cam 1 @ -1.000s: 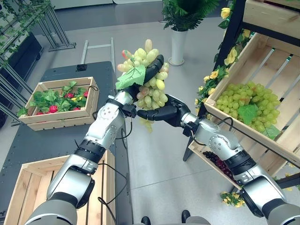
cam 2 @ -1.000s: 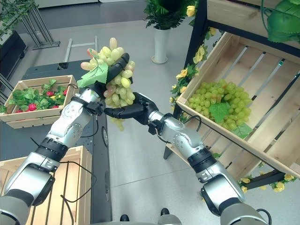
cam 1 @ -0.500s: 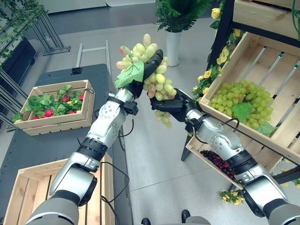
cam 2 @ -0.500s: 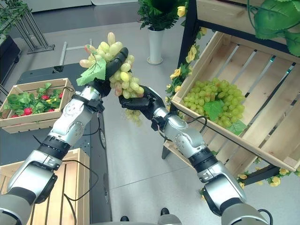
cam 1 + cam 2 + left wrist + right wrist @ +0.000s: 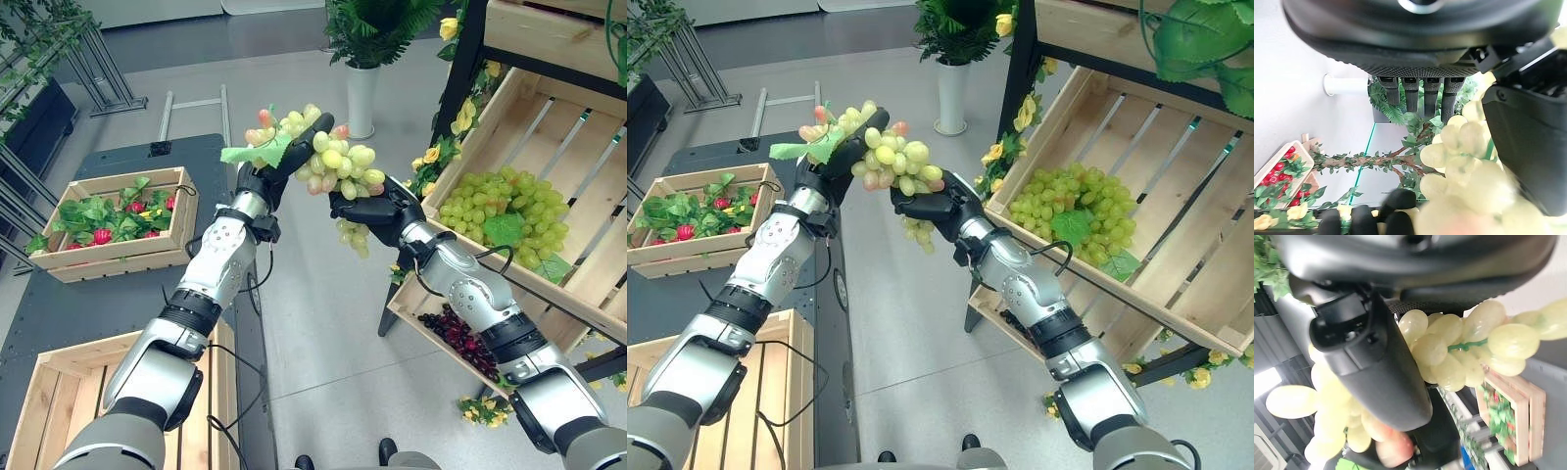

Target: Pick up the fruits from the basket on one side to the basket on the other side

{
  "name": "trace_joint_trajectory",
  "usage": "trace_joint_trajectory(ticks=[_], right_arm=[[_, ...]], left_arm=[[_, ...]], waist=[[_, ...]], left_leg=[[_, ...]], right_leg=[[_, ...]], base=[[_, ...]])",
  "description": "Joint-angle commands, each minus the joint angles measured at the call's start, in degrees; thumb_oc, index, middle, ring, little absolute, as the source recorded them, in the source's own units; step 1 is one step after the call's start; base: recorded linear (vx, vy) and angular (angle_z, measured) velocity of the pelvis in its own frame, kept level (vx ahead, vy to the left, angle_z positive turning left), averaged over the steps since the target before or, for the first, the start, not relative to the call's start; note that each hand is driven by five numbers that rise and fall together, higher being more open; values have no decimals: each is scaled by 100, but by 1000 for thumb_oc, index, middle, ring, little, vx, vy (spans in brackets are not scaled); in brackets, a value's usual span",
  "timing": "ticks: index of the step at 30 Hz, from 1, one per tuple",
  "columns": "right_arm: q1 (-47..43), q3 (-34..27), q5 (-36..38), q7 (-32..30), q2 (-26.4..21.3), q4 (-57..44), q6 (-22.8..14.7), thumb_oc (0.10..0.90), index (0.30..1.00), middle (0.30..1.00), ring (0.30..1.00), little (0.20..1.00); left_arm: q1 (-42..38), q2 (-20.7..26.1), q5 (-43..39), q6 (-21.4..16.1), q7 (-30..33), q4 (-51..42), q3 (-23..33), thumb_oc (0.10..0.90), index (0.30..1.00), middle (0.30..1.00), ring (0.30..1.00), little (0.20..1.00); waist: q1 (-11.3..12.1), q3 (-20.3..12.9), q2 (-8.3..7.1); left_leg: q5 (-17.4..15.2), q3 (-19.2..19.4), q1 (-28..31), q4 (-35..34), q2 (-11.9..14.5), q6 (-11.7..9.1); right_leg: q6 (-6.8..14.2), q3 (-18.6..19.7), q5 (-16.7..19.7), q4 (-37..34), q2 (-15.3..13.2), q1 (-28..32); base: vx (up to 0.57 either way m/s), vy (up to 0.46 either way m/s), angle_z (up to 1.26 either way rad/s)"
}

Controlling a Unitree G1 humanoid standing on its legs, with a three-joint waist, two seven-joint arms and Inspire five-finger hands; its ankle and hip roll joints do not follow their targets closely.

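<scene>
While passing the grape bunch (image 5: 328, 162) midair beside the shelf crate (image 5: 578, 186), left hand (image 5: 279, 166) opening, right hand (image 5: 377, 211) seemingly clasping beneath; needing firm hold before fully releasing.

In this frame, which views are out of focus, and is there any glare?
Left wrist view: grape bunch blurred at close range, bright washout behind it. Right wrist view: grapes soft, thumb sharper. Both eye views: evenly lit, sharp, with faint floor sheen.

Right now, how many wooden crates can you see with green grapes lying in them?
1: the slanted shelf crate on the robot's right holds a pile of green grapes. Another grape bunch is held in mid-air between left hand and right hand.
</scene>
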Motion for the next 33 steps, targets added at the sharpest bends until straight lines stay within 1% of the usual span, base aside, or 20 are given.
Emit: trace_joint_trajectory(ticks=[1,2,3,6,8,10,11,14,18,21,23,27,33], right_arm=[[-368,-1015,-25,-29,-113,-245,-1234,400,300,300,300,300],[-348,-1048,-53,-32,-144,-264,-1232,400,300,300,300,300],[-287,-1164,-132,-36,-262,-333,-1209,400,300,300,300,300],[-237,-1263,-214,-33,-430,-376,-1195,400,300,300,300,300],[-136,-1411,-379,53,-649,-352,-1181,400,300,300,300,300],[-91,-1466,-413,88,-721,-338,-1185,400,300,300,300,300],[-57,-1530,-443,129,-804,-332,-1173,400,300,300,300,300],[18,-1625,-427,162,-932,-410,-1145,400,300,300,300,300],[214,-1858,-329,338,-1133,-591,-1079,400,300,300,300,300],[335,-1992,-286,408,-1202,-715,-1024,400,300,300,300,300],[599,-2252,-72,535,-1355,-975,-827,400,300,300,300,300],[898,-2519,316,682,-1532,-1156,-674,400,300,300,300,300],[1281,-3122,510,602,-1942,-1135,-804,400,300,300,300,300]], left_arm=[[-191,147,117,-338,-232,489,492,800,900,900,900,900],[-130,140,126,-333,-255,479,500,800,900,900,900,900],[50,138,98,-280,-412,469,539,800,900,900,900,900],[235,131,-42,-333,-672,507,602,800,900,900,900,900],[533,26,-497,-481,-993,440,761,800,900,900,900,900],[682,-45,-717,-537,-1095,389,837,800,900,900,900,900],[848,-150,-888,-624,-1155,362,935,800,900,900,900,900],[1117,-276,-987,-822,-1247,356,1070,800,900,900,900,900],[1585,-489,-1136,-1054,-1577,278,1197,800,900,900,900,900],[1833,-580,-1113,-1124,-1576,206,1248,800,900,900,900,900],[2224,-682,-986,-1139,-1615,195,1340,800,900,900,900,900],[2498,-759,-976,-1167,-1657,227,1310,800,900,900,900,900],[2833,-883,-941,-1204,-1706,201,1132,800,900,900,900,900]], waist=[[-48,-831,130],[-53,-831,127],[-68,-822,109],[-83,-825,88],[-90,-831,55],[-91,-833,42],[-96,-833,16],[-108,-846,-31],[-128,-867,-90],[-143,-871,-110],[-204,-880,-145],[-289,-884,-167],[-441,-883,-186]], left_leg=[[-630,-182,-72,21,-276,1],[-632,-178,-69,20,-275,2],[-638,-175,-63,17,-276,8],[-643,-157,-56,17,-272,11],[-650,-141,-47,11,-269,14],[-657,-133,-40,11,-262,14],[-661,-135,-39,11,-259,15],[-664,-135,-43,11,-263,21],[-686,-119,-57,11,-259,34],[-697,-118,-63,11,-259,41],[-705,-104,-70,11,-255,48],[-719,-40,-71,11,-251,60],[-755,107,-85,11,-243,66]], right_leg=[[-306,66,-206,8,410,-63],[-304,75,-204,8,411,-65],[-298,100,-194,8,418,-71],[-293,125,-186,8,421,-76],[-294,151,-180,8,431,-79],[-297,163,-178,8,435,-78],[-298,180,-170,8,442,-81],[-305,213,-162,8,459,-88],[-304,284,-155,8,486,-115],[-302,337,-148,8,504,-127],[-292,440,-124,8,528,-146],[-286,560,-92,8,552,-183],[-250,737,-35,8,583,-260]], base=[[0,0,0],[7,2,-4],[9,2,-4],[12,9,-8],[0,0,0],[15,16,-5],[18,18,-6],[17,21,-12],[12,28,-6],[11,24,-4],[32,42,-12],[23,29,-12],[26,36,-8]])
